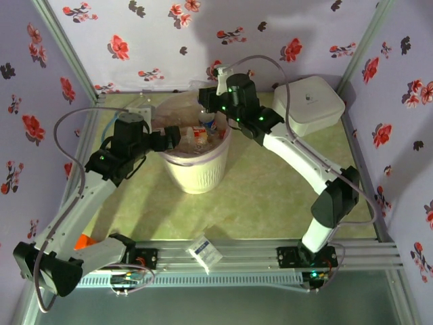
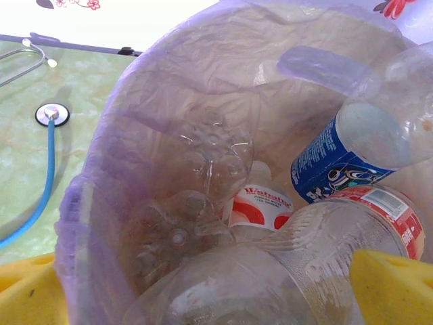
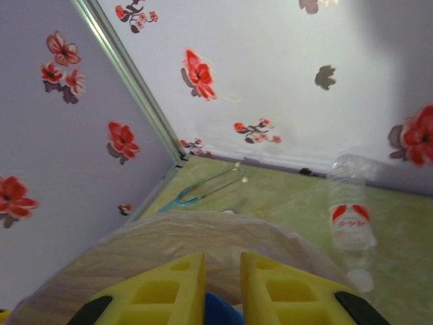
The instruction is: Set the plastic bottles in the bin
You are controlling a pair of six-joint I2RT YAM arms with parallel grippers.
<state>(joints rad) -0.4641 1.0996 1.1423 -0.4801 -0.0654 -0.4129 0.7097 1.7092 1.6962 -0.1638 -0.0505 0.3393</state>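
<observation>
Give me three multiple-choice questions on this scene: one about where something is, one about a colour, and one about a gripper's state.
1. Where does the white box sit on the table?
A) far right corner
B) near edge
C) far left corner

2. What colour is the label on the bottle that is outside the bin?
A) green
B) red
C) black

3. How is the left gripper?
A) shut on a packet
B) shut on a cap
C) open above the bin

Answers:
1 A: the top view shows it in the far right corner.
2 B: the right wrist view shows red print on it.
3 C: its yellow fingers stand wide apart over the binned bottles.
</observation>
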